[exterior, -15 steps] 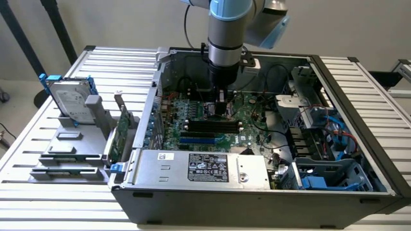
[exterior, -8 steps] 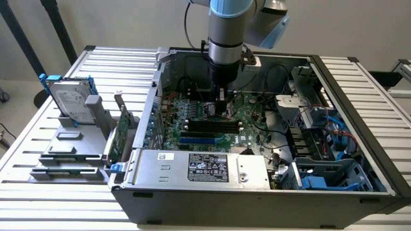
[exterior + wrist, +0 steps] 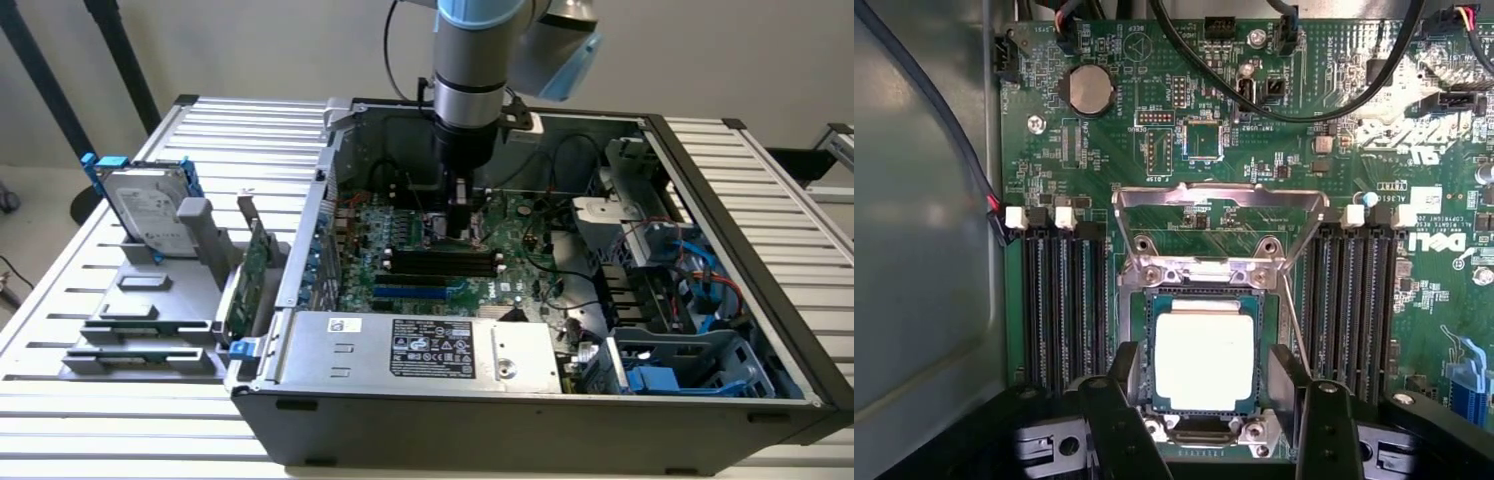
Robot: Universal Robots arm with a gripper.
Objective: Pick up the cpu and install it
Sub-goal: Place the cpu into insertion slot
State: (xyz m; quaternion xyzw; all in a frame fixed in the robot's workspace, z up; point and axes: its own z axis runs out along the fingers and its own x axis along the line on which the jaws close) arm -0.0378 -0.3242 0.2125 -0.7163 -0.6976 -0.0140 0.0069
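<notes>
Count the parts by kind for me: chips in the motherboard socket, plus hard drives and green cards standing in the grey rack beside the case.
cpu: 1
hard drive: 1
green card: 1
Total: 3

An open computer case [image 3: 534,430] lies on its side on a slatted white bench [image 3: 120,420]. A green motherboard [image 3: 514,225] lines its floor, with a silver power supply [image 3: 414,345] at the near edge and blue plastic drive bays [image 3: 667,375] toward the exterior view's right. Outside the case, on the exterior view's left, a grey fixture [image 3: 147,320] holds a hard drive [image 3: 147,210] with blue brackets and an upright expansion card [image 3: 244,285]. Close up, the board carries a coin cell battery [image 3: 1091,88], black memory slots [image 3: 1059,300] and a looping black cable [image 3: 1304,117].
</notes>
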